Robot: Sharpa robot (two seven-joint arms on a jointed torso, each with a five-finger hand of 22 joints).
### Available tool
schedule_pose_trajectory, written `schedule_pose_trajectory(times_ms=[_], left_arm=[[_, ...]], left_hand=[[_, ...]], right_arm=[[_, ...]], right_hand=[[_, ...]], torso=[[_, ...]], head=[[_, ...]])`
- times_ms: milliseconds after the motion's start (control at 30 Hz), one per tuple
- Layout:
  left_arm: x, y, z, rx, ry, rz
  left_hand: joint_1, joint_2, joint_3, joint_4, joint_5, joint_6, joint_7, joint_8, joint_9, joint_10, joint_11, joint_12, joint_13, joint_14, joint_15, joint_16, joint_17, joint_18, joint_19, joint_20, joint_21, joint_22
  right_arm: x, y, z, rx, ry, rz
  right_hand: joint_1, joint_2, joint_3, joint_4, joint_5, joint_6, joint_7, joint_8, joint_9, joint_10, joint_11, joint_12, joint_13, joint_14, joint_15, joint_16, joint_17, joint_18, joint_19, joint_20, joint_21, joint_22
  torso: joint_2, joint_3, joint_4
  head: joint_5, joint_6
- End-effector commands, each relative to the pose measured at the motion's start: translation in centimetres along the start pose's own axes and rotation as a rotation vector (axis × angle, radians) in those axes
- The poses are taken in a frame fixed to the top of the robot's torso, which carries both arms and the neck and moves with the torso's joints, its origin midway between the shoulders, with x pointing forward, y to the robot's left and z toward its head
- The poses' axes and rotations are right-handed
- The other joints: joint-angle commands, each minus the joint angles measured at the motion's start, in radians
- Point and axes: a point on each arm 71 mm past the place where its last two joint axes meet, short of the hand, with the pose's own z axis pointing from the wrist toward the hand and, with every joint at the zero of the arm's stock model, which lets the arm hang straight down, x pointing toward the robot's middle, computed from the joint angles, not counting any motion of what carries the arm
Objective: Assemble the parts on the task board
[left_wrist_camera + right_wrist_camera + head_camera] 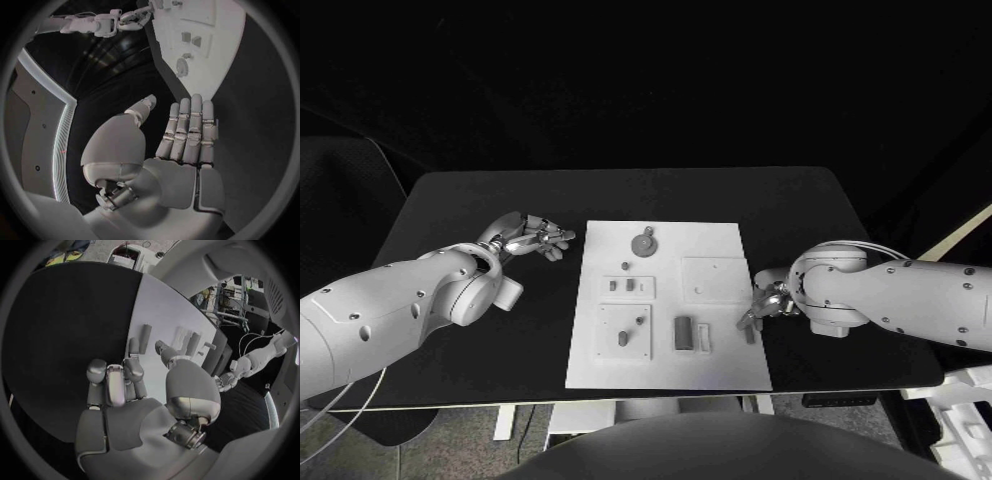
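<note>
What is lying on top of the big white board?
On the task board lie small grey parts: a round one at the far end and a dark bar nearer. The right hand hides the edge beneath it.

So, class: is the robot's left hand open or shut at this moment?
Open. The left hand holds nothing: in its wrist view the fingers lie straight, the thumb held apart, over the black table beside the task board.

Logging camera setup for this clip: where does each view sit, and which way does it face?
Head view: above, looking down at the task board; both arms enter, left hand, right hand.
Left wrist view: behind the open left hand, facing the board.
Right wrist view: behind the right hand, fingers curled, facing the board's edge.
Shared: all show the board; each wrist view catches the other hand.
</note>
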Motion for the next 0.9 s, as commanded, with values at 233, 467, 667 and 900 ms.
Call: schedule_pose_trajectory(times_ms=[233,467,667,900], left_arm=[[0.2,-0.2,0.1,0.007,0.01,-0.004],[0.1,-0.2,0.0,0.005,0.007,-0.003],[0.1,-0.2,0.0,0.005,0.008,-0.003],[0.1,-0.2,0.0,0.005,0.008,-0.004]], left_hand=[[-0.012,0.0,-0.007,-0.001,0.002,0.001,0.002,-0.002,0.0,-0.002,-0.003,-0.004,0.001,-0.005,-0.001,-0.003,-0.002,0.009,-0.005,0.0,-0.005,0.001],[-0.012,0.0,-0.007,-0.001,0.002,0.001,0.002,-0.002,0.0,-0.002,-0.003,-0.004,0.001,-0.005,-0.001,-0.003,-0.002,0.009,-0.005,0.0,-0.005,0.001],[-0.012,0.0,-0.007,-0.001,0.002,0.001,0.002,-0.002,0.0,-0.002,-0.003,-0.004,0.001,-0.005,-0.001,-0.003,-0.002,0.009,-0.005,0.0,-0.005,0.001],[-0.012,0.0,-0.007,-0.001,0.002,0.001,0.002,-0.002,0.0,-0.002,-0.003,-0.004,0.001,-0.005,-0.001,-0.003,-0.002,0.009,-0.005,0.0,-0.005,0.001]], right_arm=[[0.2,0.5,0.4,-0.001,0.021,-0.023],[1.0,0.5,0.7,0.003,0.035,-0.038],[1.3,0.7,1.0,0.004,0.034,-0.051],[1.7,1.3,1.3,-0.003,0.015,-0.061]], right_hand=[[-0.011,-0.001,-0.001,0.005,-0.004,0.01,0.016,-0.002,0.002,-0.007,-0.002,-0.003,-0.001,0.008,0.0,0.016,0.002,0.013,-0.009,0.001,0.109,-0.001],[-0.012,-0.001,0.0,0.006,-0.004,0.01,0.016,-0.002,0.002,-0.007,-0.002,-0.003,-0.001,0.006,0.0,0.015,-0.001,0.013,-0.009,0.001,0.109,-0.001],[-0.011,0.001,0.001,0.006,-0.003,0.011,0.016,-0.002,0.002,-0.007,-0.002,-0.003,-0.001,0.006,0.0,0.015,0.0,0.013,-0.009,0.001,0.109,-0.001],[0.025,0.022,0.024,-0.02,-0.002,0.011,0.014,0.0,0.007,-0.006,-0.003,0.0,0.002,0.009,-0.001,0.02,0.009,0.016,-0.012,0.001,0.112,0.0]], torso=[[0.0,-0.0005,0.0],[-0.001,0.0002,-0.0003],[0.0,0.0007,-0.0005],[0.0,0.0004,0.0001]], head=[[0.001,0.0],[0.0,0.0],[0.0,0.0],[0.0,0.0]])
